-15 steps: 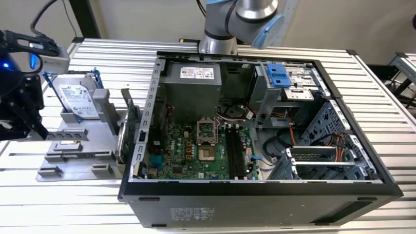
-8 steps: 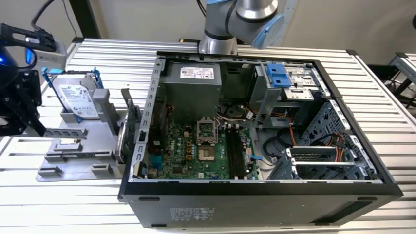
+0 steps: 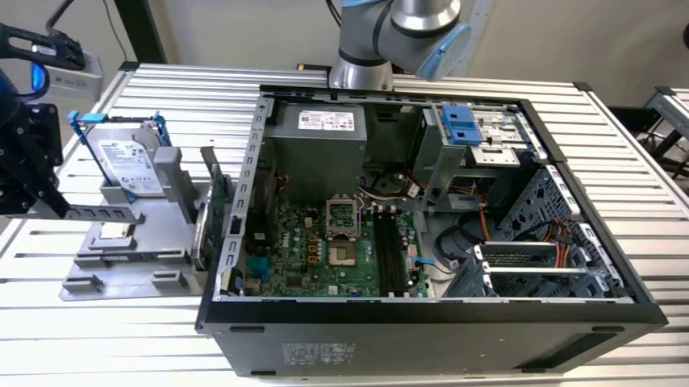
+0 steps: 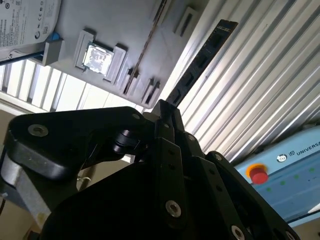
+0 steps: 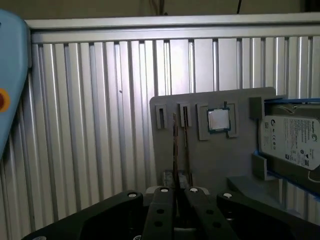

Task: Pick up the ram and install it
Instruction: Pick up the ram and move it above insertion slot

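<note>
Nearest, the gripper (image 4: 162,107) has its fingers clamped on one end of one of two ram (image 4: 200,60) sticks. The stick's long axis runs straight out from the fingertips, above the slatted worktop (image 4: 260,75) and just beside the grey holder's (image 4: 125,25) edge. Farther off, the holder carries the other ram stick, one silver processor chip (image 4: 97,56) and one hard drive (image 4: 25,20).

Hard drive (image 3: 127,165) on holder (image 3: 161,211), exterior view's left of case (image 3: 431,322); ram (image 4: 201,61) between jaws.
</note>
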`<state>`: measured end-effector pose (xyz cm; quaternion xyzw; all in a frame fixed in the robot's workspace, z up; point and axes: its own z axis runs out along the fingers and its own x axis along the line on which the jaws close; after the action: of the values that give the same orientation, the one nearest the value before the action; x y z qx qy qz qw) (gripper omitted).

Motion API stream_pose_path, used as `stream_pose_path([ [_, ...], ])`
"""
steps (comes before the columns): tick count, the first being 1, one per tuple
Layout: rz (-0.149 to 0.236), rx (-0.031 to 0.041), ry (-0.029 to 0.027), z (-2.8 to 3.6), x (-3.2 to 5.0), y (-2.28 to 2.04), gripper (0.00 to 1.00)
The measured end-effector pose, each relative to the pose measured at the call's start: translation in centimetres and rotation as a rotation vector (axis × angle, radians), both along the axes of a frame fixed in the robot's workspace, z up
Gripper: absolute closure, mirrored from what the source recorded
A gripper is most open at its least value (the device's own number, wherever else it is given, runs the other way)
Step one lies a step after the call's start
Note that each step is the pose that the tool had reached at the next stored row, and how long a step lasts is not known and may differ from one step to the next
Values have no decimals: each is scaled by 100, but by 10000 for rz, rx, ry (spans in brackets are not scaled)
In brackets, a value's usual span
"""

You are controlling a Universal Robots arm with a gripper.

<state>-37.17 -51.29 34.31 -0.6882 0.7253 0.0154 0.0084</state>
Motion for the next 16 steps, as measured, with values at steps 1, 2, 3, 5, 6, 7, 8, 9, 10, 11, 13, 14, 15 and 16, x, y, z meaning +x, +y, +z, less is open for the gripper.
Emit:
stream_pose_path([
  [1,0,0,0,15,0,0,100],
  [2,0,1,-1,29,0,0,100],
  [3,0,1,0,43,0,0,100],
  [5,0,0,0,70,0,0,100],
  [6,0,0,0,81,0,0,100],
  [7,0,0,0,93,0,0,100],
  [8,0,1,-1,102,0,0,100],
  [9,0,1,-1,112,0,0,100],
  [10,0,1,-1,120,0,0,100],
  [11,1,1,0,129,0,0,100],
  [13,0,0,0,144,0,0,100],
  [14,0,1,-1,150,0,0,100],
  [15,0,1,-1,157,0,0,100],
  [16,0,0,-1,165,0,0,100],
])
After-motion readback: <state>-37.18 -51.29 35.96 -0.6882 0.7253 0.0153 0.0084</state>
